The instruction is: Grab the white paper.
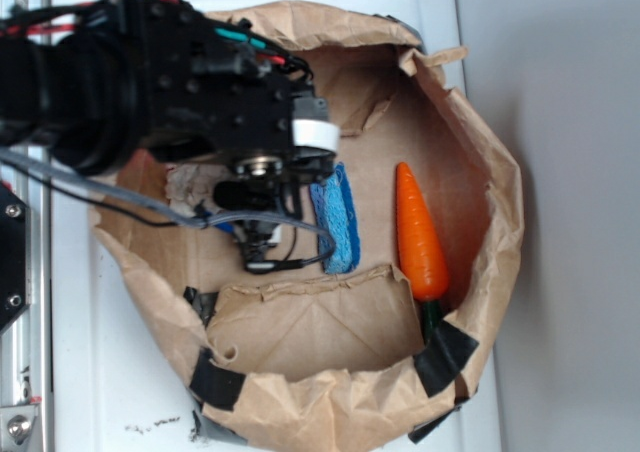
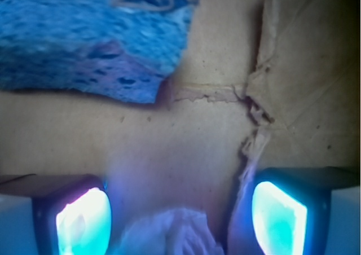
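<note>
paper bag [image 1: 330,317]: brown kraft stuff, cut open and flattened into a rough bowl; edges ragged and curled up; black tape [image 1: 445,357] patches on the near corners; creased floor with a torn seam showing in the wrist view

white paper [image 2: 169,232]: crumpled off-white wad, lumpy and wrinkled, tinted bluish by the glow; sat right between the two pads at the bottom of the wrist view, resting on the bag floor; in the exterior view only a pale wrinkled bit [image 1: 190,184] poked out from under the arm

gripper [image 2: 180,221]: spread wide, one pad on each side of the wad; pads [image 2: 82,221] were rounded rectangles lit cyan; couldn't tell if either pad touched the paper, looked like a gap on both sides, so not clamped on anything

blue sponge [image 2: 90,40]: porous, pitted foam, roughly rectangular with a slanted torn-looking end; lay flat on the bag just beyond the gripper, apart from the wad

carrot [image 1: 420,234]: smooth orange cone, plastic-looking, dark green stub at the fat end; lay beside the sponge, near the bag's wall

arm [image 1: 150,82]: black, boxy, bolts and cables all over; covered most of the wad from outside
</note>
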